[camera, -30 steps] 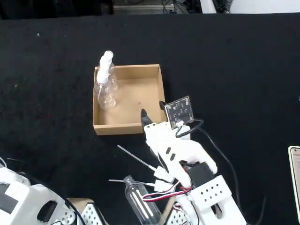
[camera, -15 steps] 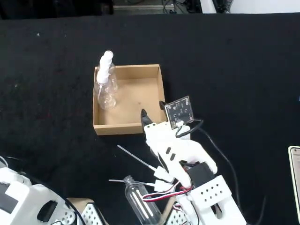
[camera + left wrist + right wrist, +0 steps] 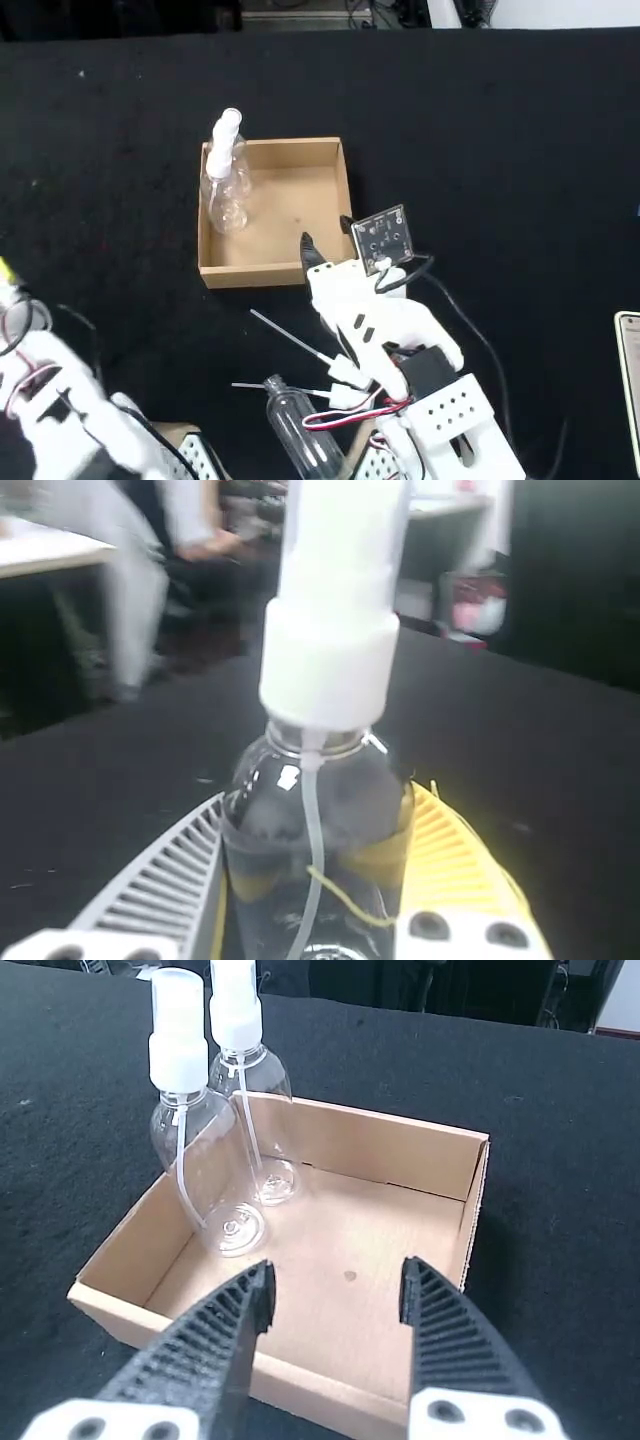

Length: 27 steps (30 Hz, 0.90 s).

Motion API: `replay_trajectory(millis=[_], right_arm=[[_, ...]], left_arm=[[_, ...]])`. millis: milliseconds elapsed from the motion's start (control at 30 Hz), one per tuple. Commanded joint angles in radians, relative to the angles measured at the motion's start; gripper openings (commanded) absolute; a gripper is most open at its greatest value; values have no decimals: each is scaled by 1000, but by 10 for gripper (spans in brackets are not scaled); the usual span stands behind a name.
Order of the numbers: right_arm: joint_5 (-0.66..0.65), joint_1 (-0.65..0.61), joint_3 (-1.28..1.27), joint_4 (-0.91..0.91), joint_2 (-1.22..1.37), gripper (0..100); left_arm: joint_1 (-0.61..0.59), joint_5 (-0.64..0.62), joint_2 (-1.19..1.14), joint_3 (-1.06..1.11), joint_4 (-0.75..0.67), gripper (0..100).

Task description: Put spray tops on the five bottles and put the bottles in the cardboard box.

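Note:
In the left wrist view my left gripper is shut on a clear bottle that stands upright with a white spray top on it. The cardboard box sits mid-table, with two capped bottles in its far-left corner. My right gripper hangs open over the box's near-right edge, nothing between its black fingers. The right wrist view looks into the box at both bottles. An uncapped bottle lies near the front edge, beside two loose spray tops.
The left arm stands at the front-left corner and the right arm's white body runs back to the front edge. A flat object lies at the right edge. Black cloth covers the table around the box.
The left arm has swung out along the table's left edge. The right arm, the box and its two bottles have stayed put.

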State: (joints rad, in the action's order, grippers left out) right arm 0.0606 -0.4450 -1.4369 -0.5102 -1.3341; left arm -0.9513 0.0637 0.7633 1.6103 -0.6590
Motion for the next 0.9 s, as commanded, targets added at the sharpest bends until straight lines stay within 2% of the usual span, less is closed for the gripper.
replay_trajectory(millis=[0,233,367,733,867], right_arm=[[-9,29,18,37,-35,184],[-9,104,19,78,-33,184],[-9,126,25,78,-33,184],[-9,138,15,118,-25,184],[-9,138,16,120,-27,184]], left_arm=[[134,0,279,-73,333,127],[389,0,657,-74,631,127],[541,0,795,-74,735,127],[872,-6,835,-71,749,127],[928,-3,821,-19,661,127]])
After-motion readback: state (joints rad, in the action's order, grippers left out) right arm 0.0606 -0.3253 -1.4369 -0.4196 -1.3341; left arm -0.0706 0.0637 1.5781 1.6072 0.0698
